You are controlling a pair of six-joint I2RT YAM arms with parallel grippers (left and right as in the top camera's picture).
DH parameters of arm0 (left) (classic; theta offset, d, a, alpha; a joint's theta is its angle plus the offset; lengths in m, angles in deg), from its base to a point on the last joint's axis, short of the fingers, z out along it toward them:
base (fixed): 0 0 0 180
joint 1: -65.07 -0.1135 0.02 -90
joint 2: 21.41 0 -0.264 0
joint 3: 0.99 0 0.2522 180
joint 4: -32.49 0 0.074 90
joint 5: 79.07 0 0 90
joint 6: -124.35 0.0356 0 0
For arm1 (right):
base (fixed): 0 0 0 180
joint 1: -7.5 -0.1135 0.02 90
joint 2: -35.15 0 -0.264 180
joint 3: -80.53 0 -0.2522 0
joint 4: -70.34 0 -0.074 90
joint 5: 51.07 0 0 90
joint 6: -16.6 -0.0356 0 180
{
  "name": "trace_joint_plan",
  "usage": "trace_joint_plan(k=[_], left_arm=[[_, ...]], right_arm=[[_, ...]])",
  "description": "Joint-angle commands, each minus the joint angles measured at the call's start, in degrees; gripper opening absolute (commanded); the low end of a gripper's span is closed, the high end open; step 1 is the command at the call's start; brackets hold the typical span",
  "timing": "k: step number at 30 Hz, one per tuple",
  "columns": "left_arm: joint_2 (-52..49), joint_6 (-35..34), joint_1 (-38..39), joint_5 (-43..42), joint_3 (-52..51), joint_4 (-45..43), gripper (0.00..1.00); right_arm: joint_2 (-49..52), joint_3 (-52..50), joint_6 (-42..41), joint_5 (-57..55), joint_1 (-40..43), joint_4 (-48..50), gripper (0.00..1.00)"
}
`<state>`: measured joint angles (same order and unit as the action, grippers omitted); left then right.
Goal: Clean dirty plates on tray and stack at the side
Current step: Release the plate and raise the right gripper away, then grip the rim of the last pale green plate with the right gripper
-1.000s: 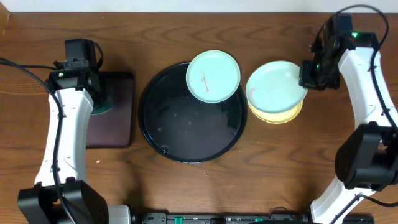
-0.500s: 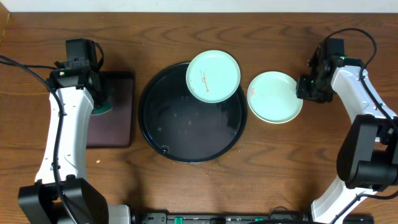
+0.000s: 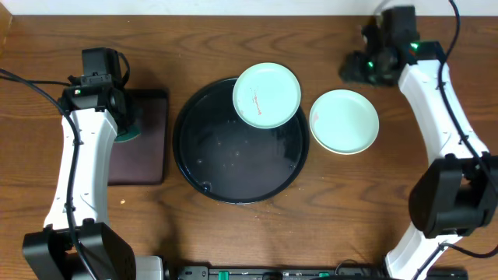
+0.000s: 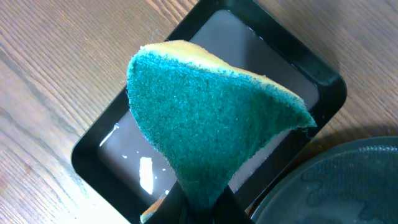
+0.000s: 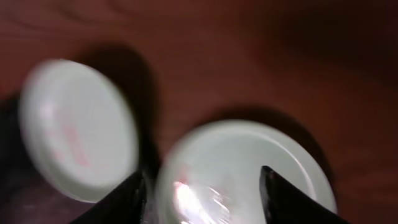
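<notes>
Right hand (image 3: 352, 68), released, has lifted off the stacked plate (image 3: 344, 121) below; left hand (image 4: 198, 202) grasps sponge (image 4: 217, 137) for remaining plate (image 3: 267, 95).

table (image 3: 327, 210): brown wood, clear grain, low sheen. tray (image 3: 233, 159): glossy black, smooth. plates (image 3: 267, 95): smooth, lightly glossy. sponge (image 4: 211, 134): rough green scouring fibre over yellow foam. rectangular tray (image 4: 249, 50): shiny black, wet-looking.

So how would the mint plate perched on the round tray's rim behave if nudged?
The plate overhangs the rim of the tray, so it probably sits tilted and may rock or slide. Its smooth, shallow form suggests it is stiff but slippery to pinch.
</notes>
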<state>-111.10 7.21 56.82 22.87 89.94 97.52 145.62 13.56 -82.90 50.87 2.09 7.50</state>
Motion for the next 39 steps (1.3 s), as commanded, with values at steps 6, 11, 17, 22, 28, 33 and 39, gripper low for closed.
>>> trace_joint_plan(k=[6,11,17,22,28,33,39], left_arm=[[-0.3,0.5,-0.1,-0.8,-0.1,0.1,0.07],[-0.3,0.5,-0.1,-1.4,-0.1,0.1,0.07],[-0.3,0.5,-0.1,-1.4,-0.1,0.1,0.07],[-0.3,0.5,-0.1,-1.4,-0.1,0.1,0.07],[-0.3,0.5,-0.1,-1.4,-0.1,0.1,0.07],[-0.3,0.5,-0.1,-1.5,-0.1,0.1,0.07],[-0.3,0.5,0.7,-4.5,-0.1,0.1,0.07]], right_arm=[[11.7,16.0,2.1,4.7,-6.8,-2.4,0.61],[19.3,20.6,5.4,8.3,-7.8,-6.3,0.57],[24.3,20.6,8.1,8.1,-8.9,-7.6,0.48],[27.5,20.6,8.1,7.8,-10.3,-5.8,0.29],[28.7,20.5,7.3,7.3,-10.6,-5.5,0.01],[27.4,20.7,5.4,7.4,-10.6,-6.0,0.01],[23.4,20.7,4.8,8.7,-12.7,-8.4,0.01]])
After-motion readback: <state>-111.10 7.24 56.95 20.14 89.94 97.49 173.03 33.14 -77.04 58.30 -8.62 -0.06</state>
